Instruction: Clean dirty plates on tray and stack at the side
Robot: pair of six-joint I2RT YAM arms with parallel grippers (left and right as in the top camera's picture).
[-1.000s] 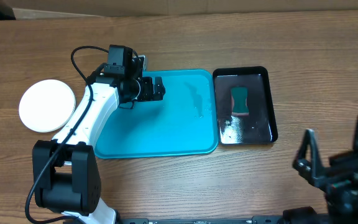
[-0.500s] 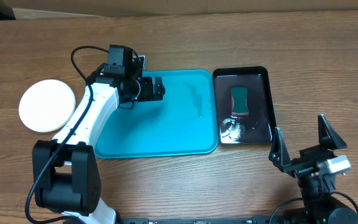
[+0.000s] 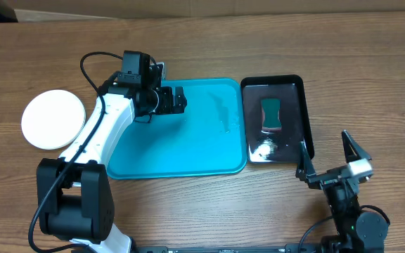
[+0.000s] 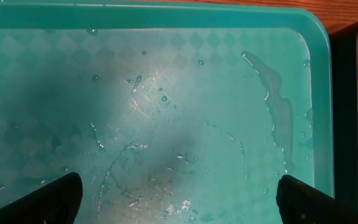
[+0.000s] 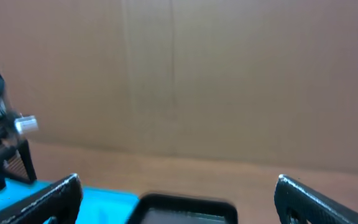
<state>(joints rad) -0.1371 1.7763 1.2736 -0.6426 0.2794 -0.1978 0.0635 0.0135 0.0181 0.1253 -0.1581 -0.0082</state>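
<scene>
The turquoise tray [image 3: 181,140] lies mid-table, wet, with no plate on it. Water streaks and droplets show on the tray floor [image 4: 185,106] in the left wrist view. A white round plate [image 3: 53,119] rests on the table to the left of the tray; whether others lie under it I cannot tell. My left gripper [image 3: 182,100] [image 4: 179,202] hangs open over the tray's far left part, with nothing between its fingers. My right gripper [image 3: 323,143] [image 5: 179,199] is open and empty near the table's front right, pointing up and away toward the back wall.
A glossy black tray [image 3: 274,119] [image 5: 188,208] stands right of the turquoise one, wet, with a green sponge [image 3: 271,114] in it. A brown cardboard wall [image 5: 179,74] closes the far side. The left arm's cable [image 3: 90,67] loops above the table.
My right arm has drawn in toward the left along the front edge, still open. The left arm, the tray and the plate have not moved.
</scene>
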